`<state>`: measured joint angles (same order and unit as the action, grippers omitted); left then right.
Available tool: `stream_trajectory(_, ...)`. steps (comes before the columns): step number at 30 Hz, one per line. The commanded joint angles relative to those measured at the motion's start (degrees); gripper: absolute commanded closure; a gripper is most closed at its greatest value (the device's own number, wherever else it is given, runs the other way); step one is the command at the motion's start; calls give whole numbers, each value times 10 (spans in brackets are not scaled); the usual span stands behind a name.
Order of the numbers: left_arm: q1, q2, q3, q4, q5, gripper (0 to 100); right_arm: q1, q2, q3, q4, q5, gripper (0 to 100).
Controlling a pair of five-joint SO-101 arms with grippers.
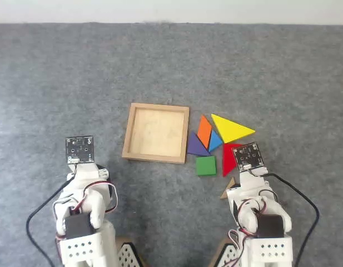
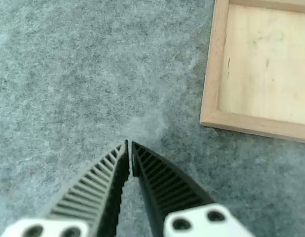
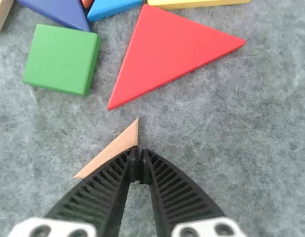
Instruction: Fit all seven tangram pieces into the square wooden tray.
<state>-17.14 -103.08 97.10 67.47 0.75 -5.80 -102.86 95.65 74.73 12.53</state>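
Right gripper [image 3: 139, 154], clenched empty, rests at the tan triangle [image 3: 117, 147], half hidden in high view

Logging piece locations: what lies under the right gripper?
A plain wooden triangle on the grey carpet, its point and one long edge showing beside the shut right gripper. The rest is covered by that gripper, so its full outline cannot be seen.

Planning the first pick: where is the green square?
High view: the green square lies off the tray's lower right corner, below the purple triangle, left of the red triangle.
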Motion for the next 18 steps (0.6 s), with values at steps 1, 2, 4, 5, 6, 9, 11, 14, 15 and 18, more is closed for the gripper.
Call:
stream_trajectory(1, 5, -10, -7, -4, -4, 987, 5, -12, 8, 3, 4, 991)
stream_trajectory(2, 2, -10, -7, -4, -4, 987, 5, -12, 8, 3, 4, 991)
stream_trajectory(4, 2, -10, -7, -4, -4, 987, 5, -12, 8, 3, 4, 991)
stream_trajectory(5, 2, -10, -7, -4, -4, 987, 5, -12, 8, 3, 4, 991)
stream_trajectory(6, 2, -10, -7, -4, -4, 987, 5, -12, 8, 3, 4, 991)
stream_trajectory(9, 2, -10, -7, -4, -4, 987, 5, -12, 8, 3, 4, 991)
stream_trajectory(11, 2, -10, -7, -4, -4, 987, 5, -12, 8, 3, 4, 991)
stream_trajectory(14, 2, -10, -7, -4, -4, 987, 5, -12, 8, 3, 4, 991)
stream_trajectory(15, 2, -10, -7, -4, -4, 987, 5, -12, 8, 3, 4, 991)
stream_trajectory(18, 2, -10, -7, -3, -4, 987, 5, -12, 8, 3, 4, 991)
